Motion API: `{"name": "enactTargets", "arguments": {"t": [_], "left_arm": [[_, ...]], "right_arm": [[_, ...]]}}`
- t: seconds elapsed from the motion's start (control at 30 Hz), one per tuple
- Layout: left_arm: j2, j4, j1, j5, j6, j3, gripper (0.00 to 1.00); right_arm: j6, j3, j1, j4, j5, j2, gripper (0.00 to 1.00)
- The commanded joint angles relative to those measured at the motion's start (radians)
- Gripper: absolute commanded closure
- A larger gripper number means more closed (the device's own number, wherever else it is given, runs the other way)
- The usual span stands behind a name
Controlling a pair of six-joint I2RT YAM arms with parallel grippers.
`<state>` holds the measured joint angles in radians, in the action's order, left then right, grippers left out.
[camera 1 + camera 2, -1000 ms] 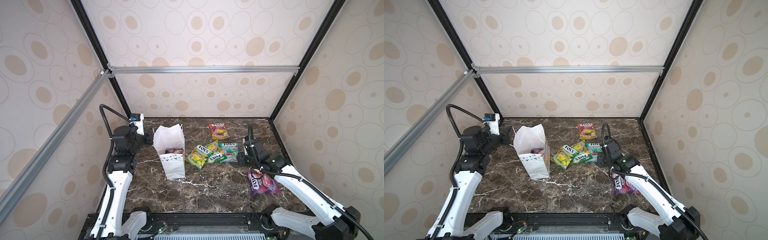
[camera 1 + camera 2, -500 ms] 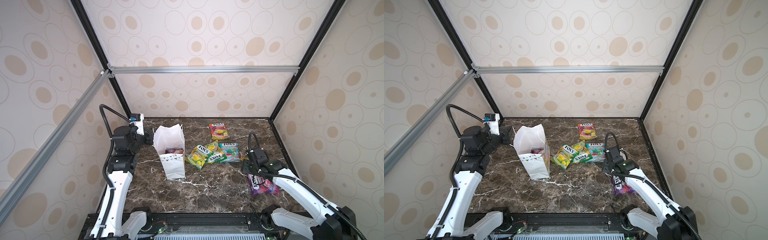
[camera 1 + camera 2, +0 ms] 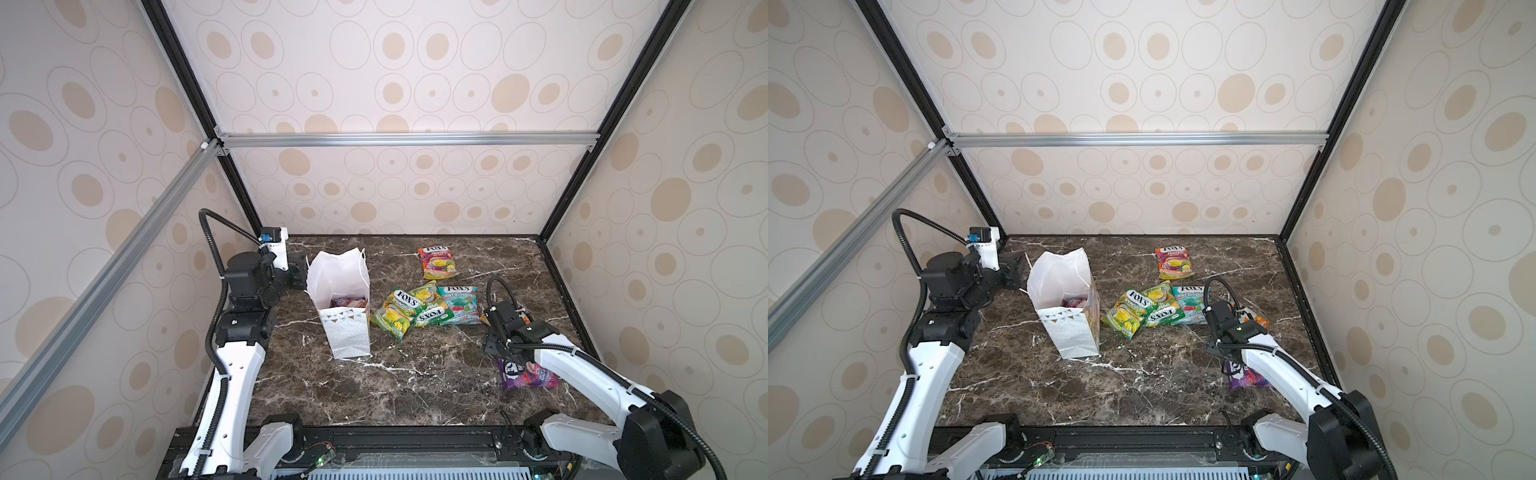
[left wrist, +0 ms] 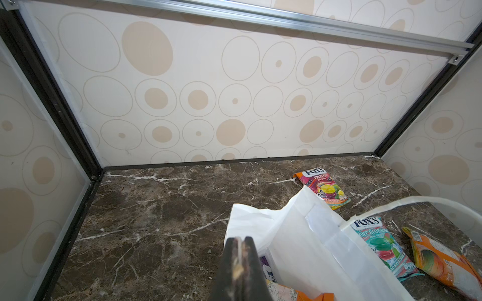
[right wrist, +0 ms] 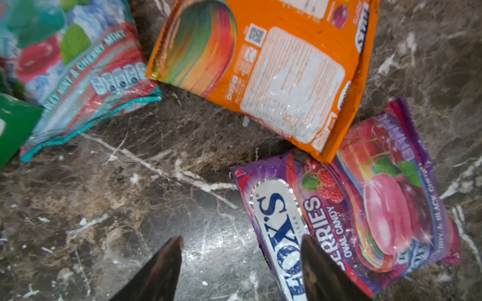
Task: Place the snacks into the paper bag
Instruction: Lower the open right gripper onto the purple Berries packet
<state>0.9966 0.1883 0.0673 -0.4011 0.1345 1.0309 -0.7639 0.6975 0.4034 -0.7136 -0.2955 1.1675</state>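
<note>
A dark marble table (image 3: 415, 395) floors a booth whose walls (image 3: 415, 62) are printed with beige ovals. Nearest to us, on the right, a purple pouch (image 3: 528, 376) lies flat on the stone. Over its end we find the right gripper (image 5: 241, 241) with its jaws spread wide and nothing between them. One finger stands above the pouch's white logo and the other above bare marble, and we cannot tell whether either touches. Just beyond, an orange pouch (image 5: 260, 65) lies back side up, one corner overlapping the purple one. Towards the middle we see a teal pouch and two yellow-green pouches (image 3: 397, 311) overlapping in a cluster. Left of them the paper bag (image 3: 345, 332) stands upright, its mouth open, with snacks (image 3: 347, 302) already lying inside. The left gripper (image 4: 240, 242) is closed tight on the bag's left rim, a sliver of white paper pinched between its fingers. Farthest back, a pink pouch (image 3: 438, 262) lies alone, apart from the cluster and near the back wall.
</note>
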Motion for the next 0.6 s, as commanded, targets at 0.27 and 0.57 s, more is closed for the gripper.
{"name": "enactTargets", "arguments": {"t": [0.27,0.57], "left_arm": [[-0.003,-0.025,0.007,-0.006,0.006,0.003,1.00],[-0.004,-0.024,0.008,-0.011,0.005,0.004,1.00]], "right_arm": [[-0.067,-0.113,-0.108,0.110,0.055,-0.016,0.23],[-0.053,-0.135,-0.145,0.172,0.188,0.010,0.23]]}}
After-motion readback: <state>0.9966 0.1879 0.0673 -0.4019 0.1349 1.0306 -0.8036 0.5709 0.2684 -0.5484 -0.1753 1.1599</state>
